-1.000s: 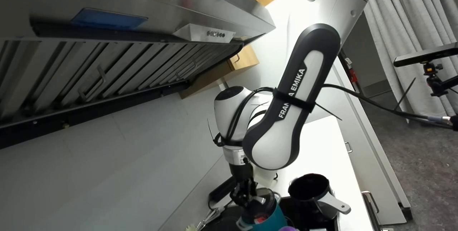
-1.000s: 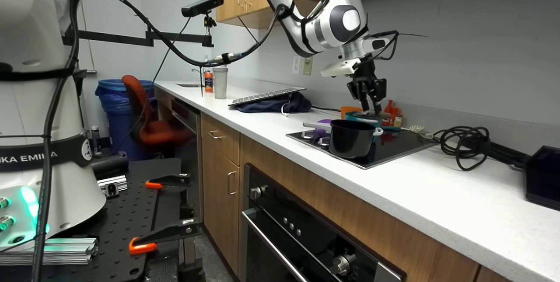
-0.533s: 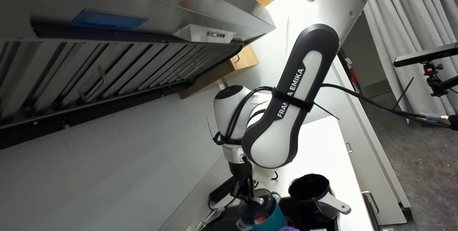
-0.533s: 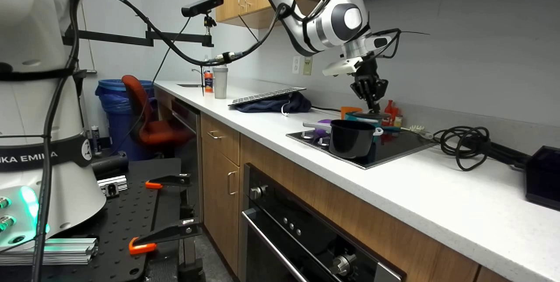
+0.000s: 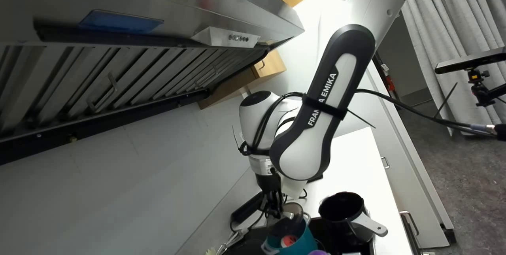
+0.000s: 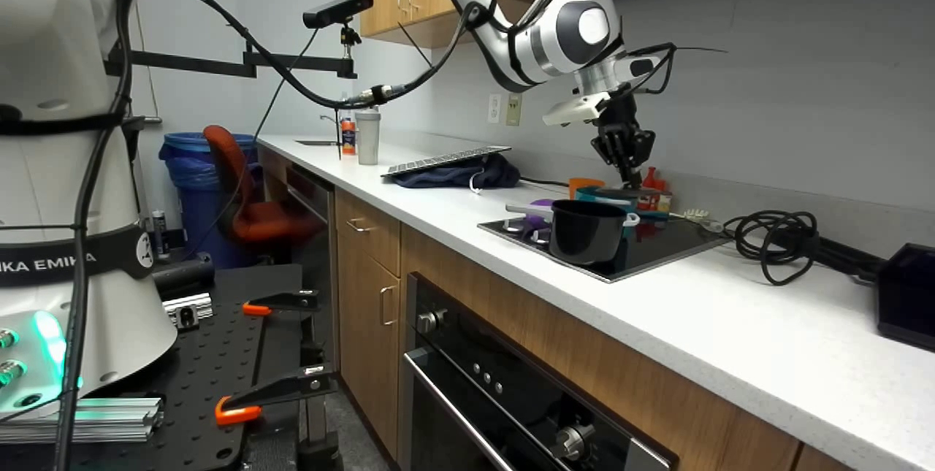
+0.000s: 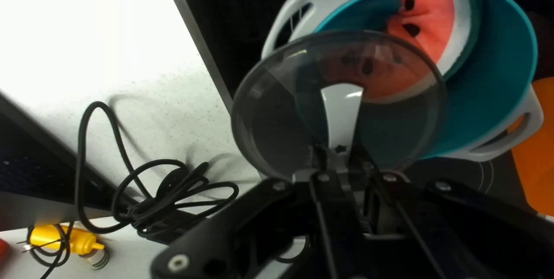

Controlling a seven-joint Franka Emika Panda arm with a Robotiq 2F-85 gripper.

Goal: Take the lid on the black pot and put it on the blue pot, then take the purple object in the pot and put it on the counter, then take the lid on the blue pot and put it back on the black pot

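The lid [image 7: 398,127] is see-through grey with a pale grey handle. My gripper [image 7: 339,153] is shut on that handle, and also shows at the lid in both exterior views [image 5: 278,212] [image 6: 630,182]. The lid covers part of the blue pot's [image 7: 515,54] mouth and sticks out past its rim; I cannot tell whether they touch. A watermelon-patterned soft thing [image 7: 433,19] lies inside the blue pot. The black pot [image 6: 588,237] stands open on the cooktop, its long handle pale grey. The purple object [image 6: 540,217] is behind it, partly hidden. The white counter [image 6: 730,339] surrounds the cooktop.
An orange thing [image 7: 536,175] and red bottles [image 6: 650,182] stand close to the blue pot. Black cables [image 6: 774,237] lie on the counter. A keyboard [image 6: 445,163] rests on dark cloth. The range hood [image 5: 158,61] hangs above, with a wall behind the cooktop.
The fingers have closed on the lid's handle. The lid has shifted off the middle of the blue pot, uncovering more of its mouth and the watermelon thing. The arm has moved slightly with it.
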